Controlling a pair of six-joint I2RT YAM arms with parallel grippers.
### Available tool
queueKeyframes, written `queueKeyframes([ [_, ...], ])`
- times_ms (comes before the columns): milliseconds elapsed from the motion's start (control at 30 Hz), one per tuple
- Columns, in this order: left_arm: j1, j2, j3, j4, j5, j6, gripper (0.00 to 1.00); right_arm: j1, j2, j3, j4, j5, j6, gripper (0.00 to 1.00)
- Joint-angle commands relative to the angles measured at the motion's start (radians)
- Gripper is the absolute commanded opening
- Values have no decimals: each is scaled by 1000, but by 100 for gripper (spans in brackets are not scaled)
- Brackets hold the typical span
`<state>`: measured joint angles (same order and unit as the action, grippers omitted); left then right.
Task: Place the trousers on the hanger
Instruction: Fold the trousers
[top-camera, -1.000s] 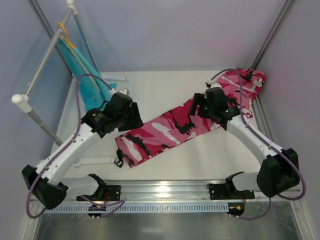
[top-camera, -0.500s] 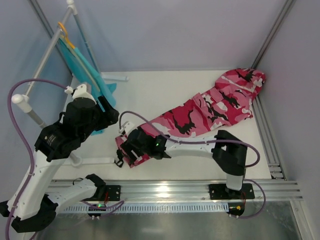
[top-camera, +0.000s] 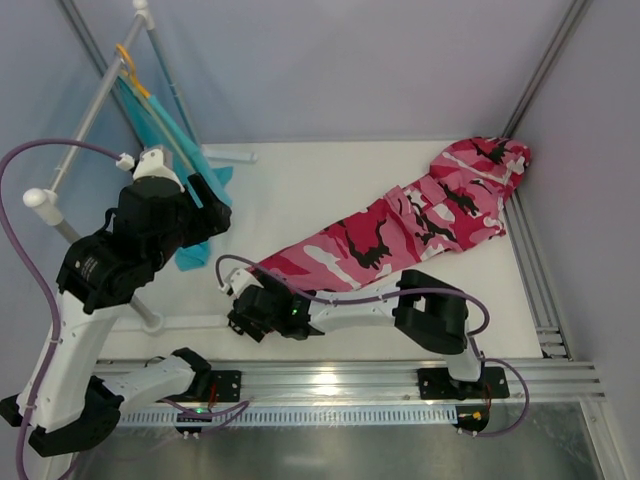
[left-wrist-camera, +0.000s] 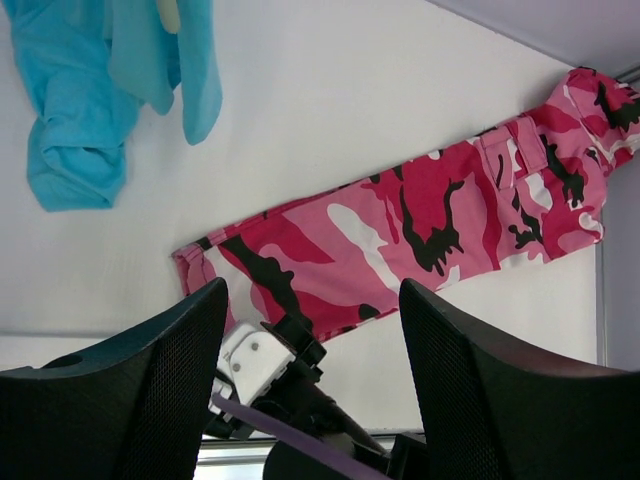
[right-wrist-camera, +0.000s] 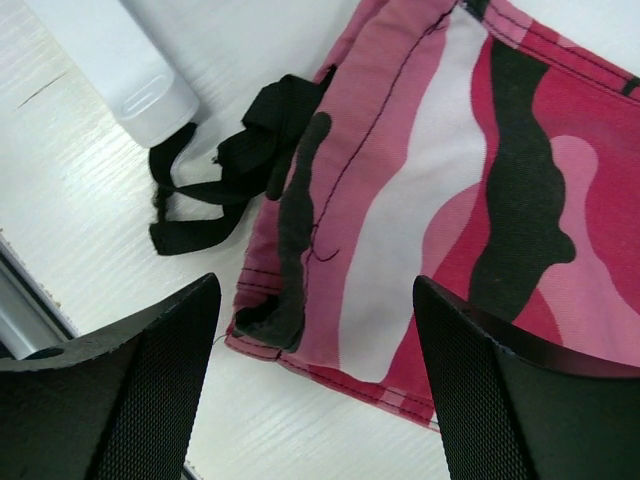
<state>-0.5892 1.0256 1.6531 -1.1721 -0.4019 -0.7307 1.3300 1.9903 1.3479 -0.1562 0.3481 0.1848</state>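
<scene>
Nearest, the right gripper (top-camera: 245, 318) hangs low over the near cuff of the trousers (top-camera: 400, 225), its fingers spread apart with nothing between them. A black strap (right-wrist-camera: 225, 180) trails from that cuff, just beside the capped end of a white tube (right-wrist-camera: 135, 75). The trousers lie flat and diagonal on the white table (top-camera: 330, 175), cuffs near-left, waist bunched towards the far-right corner. Left of the trousers and well apart from them, the left gripper (top-camera: 205, 198) is held high, fingers open and empty, beside a teal garment (top-camera: 198, 170) draped from the white rack (top-camera: 75, 150). Farther off, an orange hanger (top-camera: 130, 62) sits on the rack's rail. From above, the right arm covers the cuff edge; the orange hanger can be told apart from the teal cloth
</scene>
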Motion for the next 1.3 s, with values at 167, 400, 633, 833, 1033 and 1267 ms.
queueKeyframes([
  [167, 29, 31, 36, -8, -20, 42, 71, 51, 18, -23, 101, -9, -12, 77],
  [400, 91, 59, -12, 5, 12, 68, 72, 55, 71, -13, 76, 35, 57, 61],
  [633, 238, 128, -53, 25, 214, 94, 73, 55, 44, -41, 90, 124, 108, 4],
  [833, 278, 58, -283, 61, 294, 59, 79, 22, -108, -214, 273, 121, 215, 4],
  [1033, 281, -1, -551, 129, 394, -24, 80, -34, -194, -309, 374, 55, 283, 4],
  [1267, 282, -85, -843, 275, 478, -168, 86, -71, -234, -328, 437, 6, 327, 4],
])
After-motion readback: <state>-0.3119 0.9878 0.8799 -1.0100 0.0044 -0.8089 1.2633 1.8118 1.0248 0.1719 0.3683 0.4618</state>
